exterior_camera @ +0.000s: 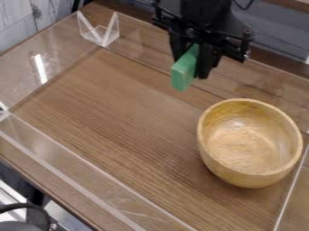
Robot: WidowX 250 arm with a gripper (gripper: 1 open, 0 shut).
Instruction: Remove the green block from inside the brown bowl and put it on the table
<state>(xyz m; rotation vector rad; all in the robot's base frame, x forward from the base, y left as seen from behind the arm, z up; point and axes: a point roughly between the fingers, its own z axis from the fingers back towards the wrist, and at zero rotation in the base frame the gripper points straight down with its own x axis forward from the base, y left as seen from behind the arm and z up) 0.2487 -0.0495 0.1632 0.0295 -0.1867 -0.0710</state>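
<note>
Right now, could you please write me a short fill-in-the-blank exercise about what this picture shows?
1. The green block is held between the jaws of the ____.
2. The brown bowl now holds ____.
3. The block hangs above the ____, touching no surface.
4. In the picture, the bowl sits to the ____ of the block.

Missing words: gripper; nothing; table; right
</note>
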